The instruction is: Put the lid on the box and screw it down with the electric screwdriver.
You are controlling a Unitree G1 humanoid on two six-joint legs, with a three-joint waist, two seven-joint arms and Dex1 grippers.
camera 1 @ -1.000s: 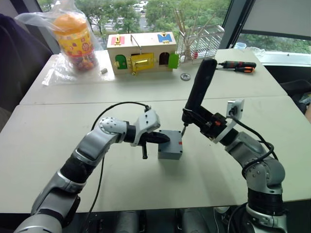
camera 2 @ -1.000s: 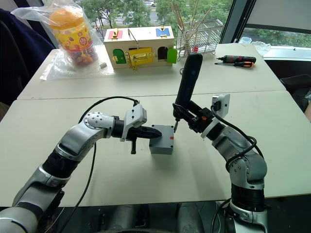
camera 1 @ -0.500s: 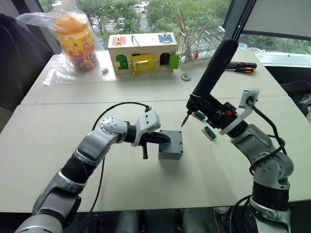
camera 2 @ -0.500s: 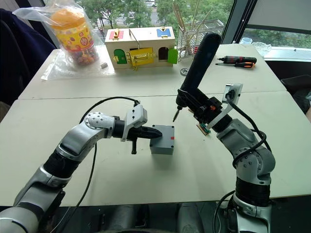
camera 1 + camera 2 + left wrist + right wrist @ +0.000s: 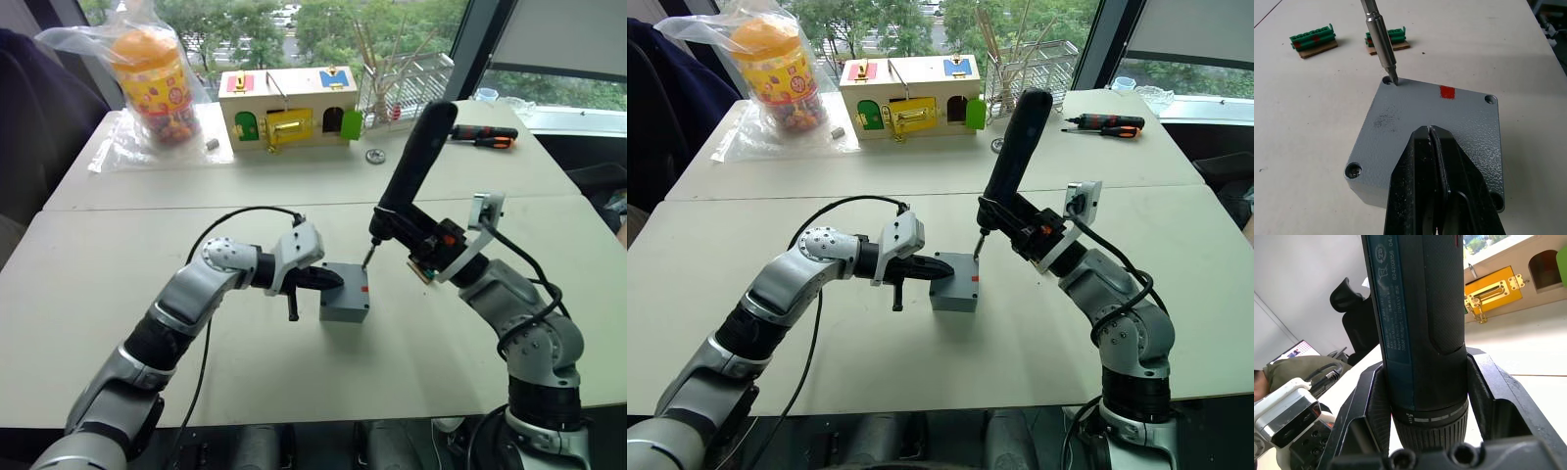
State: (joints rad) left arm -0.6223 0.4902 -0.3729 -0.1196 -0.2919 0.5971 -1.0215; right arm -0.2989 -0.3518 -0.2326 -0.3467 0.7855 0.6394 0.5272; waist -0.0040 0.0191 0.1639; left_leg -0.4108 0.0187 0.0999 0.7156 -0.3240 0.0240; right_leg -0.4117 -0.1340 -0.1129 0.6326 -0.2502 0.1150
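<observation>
The grey box (image 5: pixel 343 308) stands mid-table with the lid (image 5: pixel 1400 122) lying flat on top, a red mark (image 5: pixel 1447 91) near the lid's right edge. My left gripper (image 5: pixel 1431 134) is shut, its fingertips resting on the lid from the left side. My right gripper (image 5: pixel 1422 401) is shut on the electric screwdriver (image 5: pixel 416 162), a thick black cylinder tilted up and to the right. Its metal bit (image 5: pixel 1378 29) points down with its tip at the screw hole (image 5: pixel 1387 79) in the lid's far right corner. The other corner holes show around the lid.
Two green terminal blocks (image 5: pixel 1312 39) (image 5: pixel 1396 38) lie on the table just right of the box. On the far table are a wooden box with coloured doors (image 5: pixel 286 106), a bagged jar (image 5: pixel 147 73), a wire rack (image 5: pixel 407 83), a metal disc (image 5: pixel 373 155) and hand screwdrivers (image 5: pixel 485 134).
The right arm lifted the screwdriver up and to the right off the box, then brought it back down, so the bit is at the lid's corner again. The left gripper and box stayed put.
</observation>
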